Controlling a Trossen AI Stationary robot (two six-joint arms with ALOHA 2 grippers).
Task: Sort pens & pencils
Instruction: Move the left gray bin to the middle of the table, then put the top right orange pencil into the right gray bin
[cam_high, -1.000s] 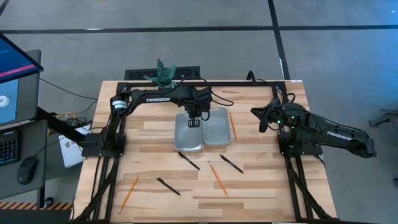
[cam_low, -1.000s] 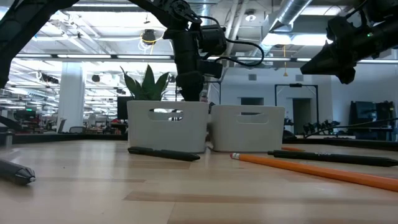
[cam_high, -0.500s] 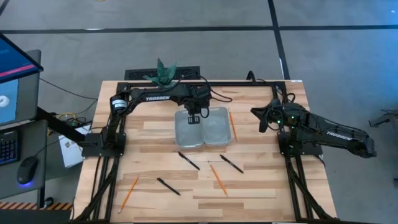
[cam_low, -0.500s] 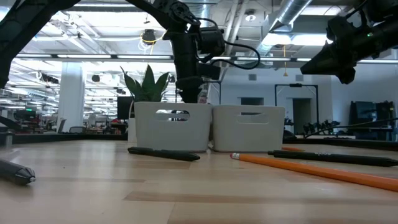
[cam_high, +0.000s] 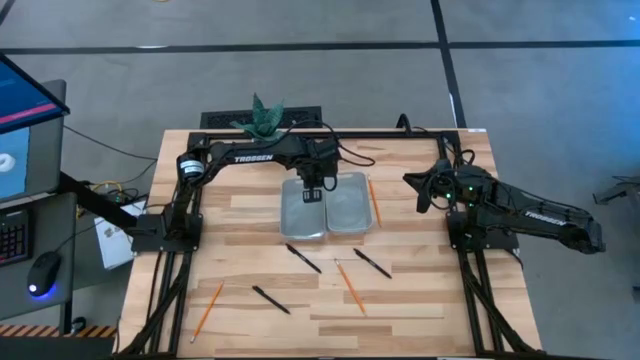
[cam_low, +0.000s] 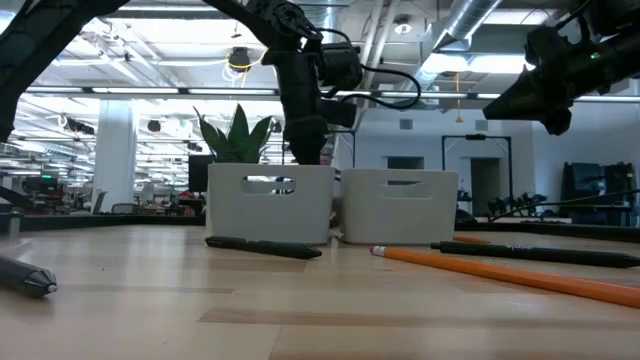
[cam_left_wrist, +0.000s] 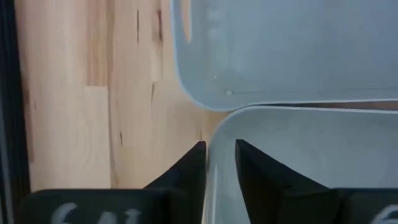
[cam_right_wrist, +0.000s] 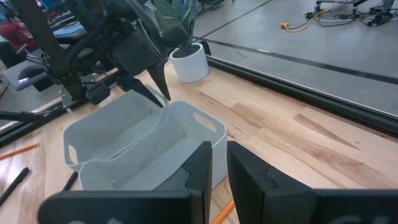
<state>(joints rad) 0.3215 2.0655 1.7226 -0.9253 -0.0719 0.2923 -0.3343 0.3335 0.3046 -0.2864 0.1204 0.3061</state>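
Note:
Two light grey bins stand side by side at the table's middle, the left bin (cam_high: 303, 222) and the right bin (cam_high: 349, 207). Three black pens (cam_high: 303, 258) (cam_high: 372, 263) (cam_high: 270, 299) and two orange pencils (cam_high: 350, 286) (cam_high: 207, 310) lie on the wood nearer the front. A third pencil (cam_high: 373, 200) lies beside the right bin. My left gripper (cam_left_wrist: 220, 149) points down over the left bin's far wall, open, one finger on each side of it. My right gripper (cam_right_wrist: 219, 155) hangs at the right, fingers a narrow gap apart with nothing between them. My left gripper straddles the left bin's far wall (cam_left_wrist: 210, 155) near the corner beside the right bin. One finger (cam_left_wrist: 189, 171) is outside and one (cam_left_wrist: 258, 177) inside, coming from above. Bare wall shows beside the inner finger. I cannot tell whether the outer finger touches the rim.
A potted plant (cam_high: 262, 118) stands at the far edge behind the bins. A black frame (cam_high: 330, 131) runs along the table's far side. Bare wood lies left and right of the bins.
The left bin has slid a little toward the table's far edge and sits close beside the right bin. My left gripper has stayed at that bin's far wall.

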